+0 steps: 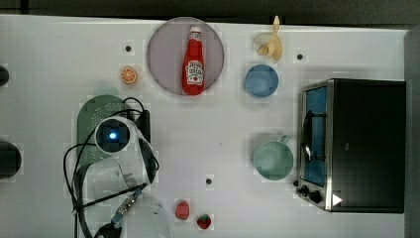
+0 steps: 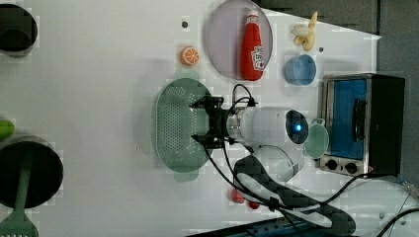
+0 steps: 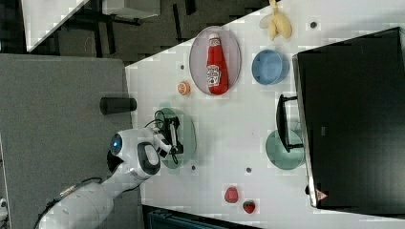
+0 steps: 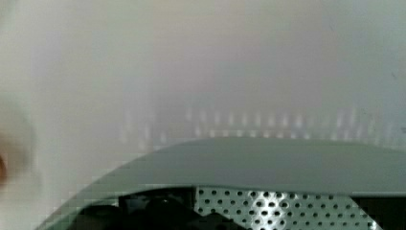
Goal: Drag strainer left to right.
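Observation:
The strainer (image 2: pixel 173 126) is a pale mint-green oblong basin with rows of tiny holes, lying on the white table at the top view's left (image 1: pixel 91 113). My gripper (image 2: pixel 195 122) hangs over the half of the basin at the left view's right. It is open, with one black finger (image 2: pixel 197 104) and the other spread along the basin's length and nothing between them. In the right view the gripper (image 3: pixel 174 137) sits above the strainer (image 3: pixel 187 129). The wrist view looks close along the strainer's rim (image 4: pixel 268 163) and its holed floor.
A ketchup bottle (image 1: pixel 194 62) lies on a purple plate (image 1: pixel 163 54). A half orange (image 1: pixel 129 75), a blue bowl (image 1: pixel 261 80), a mint mug (image 1: pixel 273 159), a banana (image 1: pixel 271 43) and a toaster oven (image 1: pixel 356 144) stand around. A strawberry (image 1: pixel 203 221) lies near the front edge.

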